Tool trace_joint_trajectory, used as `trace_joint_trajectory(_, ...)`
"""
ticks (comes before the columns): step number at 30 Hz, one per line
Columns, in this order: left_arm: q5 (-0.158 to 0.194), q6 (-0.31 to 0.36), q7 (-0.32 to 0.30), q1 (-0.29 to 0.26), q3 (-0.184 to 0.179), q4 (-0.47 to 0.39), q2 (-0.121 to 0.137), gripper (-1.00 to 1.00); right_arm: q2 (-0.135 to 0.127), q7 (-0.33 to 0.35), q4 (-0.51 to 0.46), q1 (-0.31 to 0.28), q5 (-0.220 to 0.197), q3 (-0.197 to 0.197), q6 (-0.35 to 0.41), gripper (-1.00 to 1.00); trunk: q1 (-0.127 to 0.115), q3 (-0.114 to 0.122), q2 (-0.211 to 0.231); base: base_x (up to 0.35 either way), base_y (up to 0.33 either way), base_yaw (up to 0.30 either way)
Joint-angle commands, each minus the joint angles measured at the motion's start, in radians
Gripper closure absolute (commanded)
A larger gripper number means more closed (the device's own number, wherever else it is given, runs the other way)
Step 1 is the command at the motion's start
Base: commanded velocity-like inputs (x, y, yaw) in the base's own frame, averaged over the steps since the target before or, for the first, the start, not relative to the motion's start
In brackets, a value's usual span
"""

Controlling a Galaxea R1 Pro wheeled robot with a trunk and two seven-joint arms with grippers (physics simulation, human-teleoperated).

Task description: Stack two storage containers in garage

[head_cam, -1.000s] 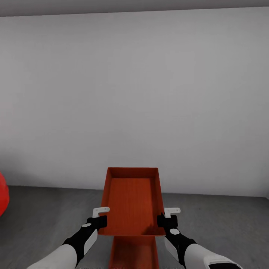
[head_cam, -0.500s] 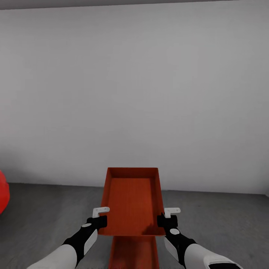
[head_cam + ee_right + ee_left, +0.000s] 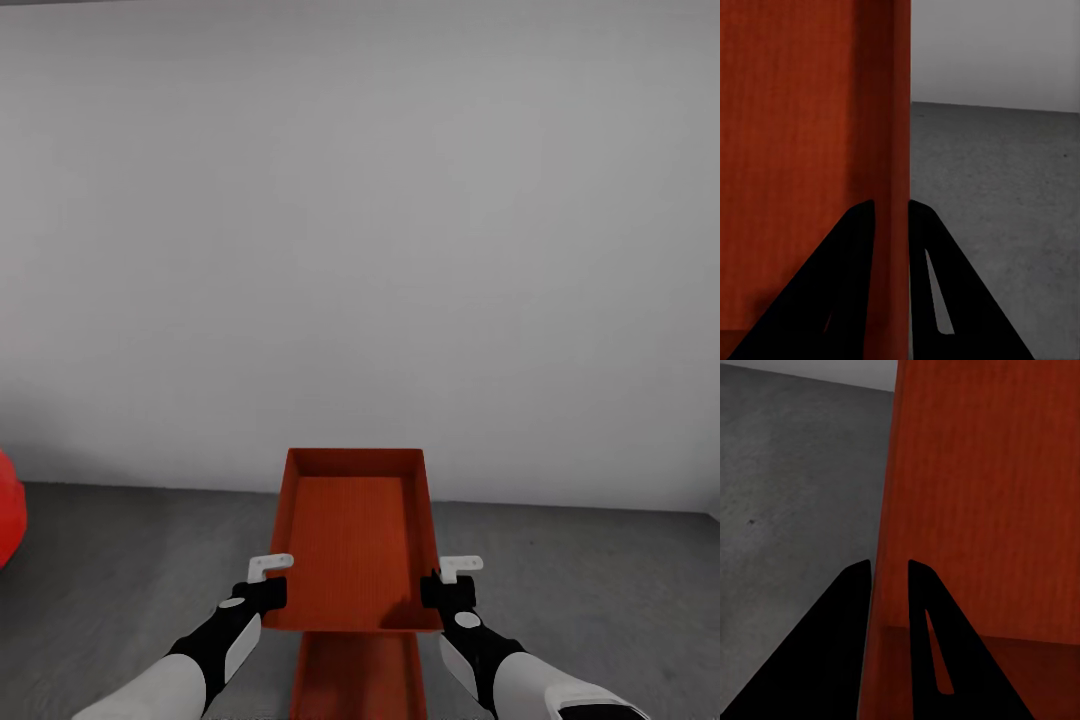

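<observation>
grey wall (image 3: 360, 250) ahead, red car (image 3: 8, 520) beside

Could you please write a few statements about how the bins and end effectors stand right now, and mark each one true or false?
1. Both end effectors grip the upper bin by its side walls. True: the left end effector and the right end effector each pinch a wall.
2. A second bin sits below the held one. True.
3. The floor is light wood planks. False: it is dark grey.
4. The upper bin holds boxes. False: it is empty.
5. A brick fireplace stands ahead. False: a plain wall.
</observation>
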Motion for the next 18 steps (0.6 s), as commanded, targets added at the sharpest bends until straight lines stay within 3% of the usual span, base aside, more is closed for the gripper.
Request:
trace_joint_trajectory(1,0.006,-0.023,0.007,-0.001,0.008,-0.005,0.023,1.0,-0.004,-0.004,0.003,-0.001,0.004,-0.027,0.0,1.0,0.0,-0.003,-0.001,0.0,0.0,0.0)
trace_joint_trajectory(18,0.006,-0.025,0.007,-0.001,0.008,-0.005,0.021,1.0,-0.004,-0.004,0.003,-0.001,0.004,-0.027,0.0,1.0,0.0,-0.03,-0.001,0.0,0.0,0.0)
